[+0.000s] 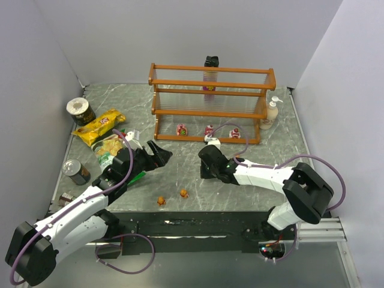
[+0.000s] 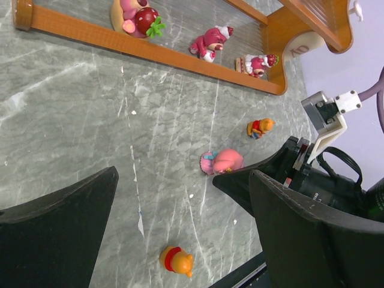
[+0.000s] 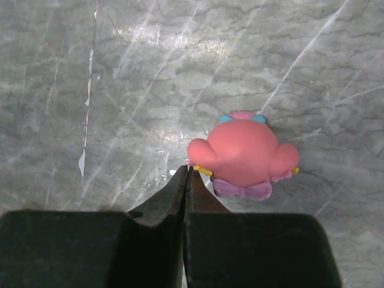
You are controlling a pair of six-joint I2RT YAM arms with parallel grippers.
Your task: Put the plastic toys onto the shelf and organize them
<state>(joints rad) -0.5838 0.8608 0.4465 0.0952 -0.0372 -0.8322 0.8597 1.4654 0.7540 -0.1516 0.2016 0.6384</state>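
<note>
The shelf (image 1: pixel 240 71), upper centre, carries three pink toys (image 1: pixel 209 130) on its lowest tier. My left gripper (image 2: pixel 183 174) hangs spread and empty. My right gripper (image 3: pixel 187 171), fingers pressed together, touches the pink figurine (image 3: pixel 243 153) mid-frame on the table, probably to nudge it.

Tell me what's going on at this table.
Two robot arms are sorting small plastic toys onto the shelf. On its bottom tier stand three pink toys. The right gripper is shut, its tips right beside another pink toy that lies on the table; it does not grip it. The left gripper hangs open close by, holding nothing. Two orange toys lie on the table nearer the arms' bases.
</note>
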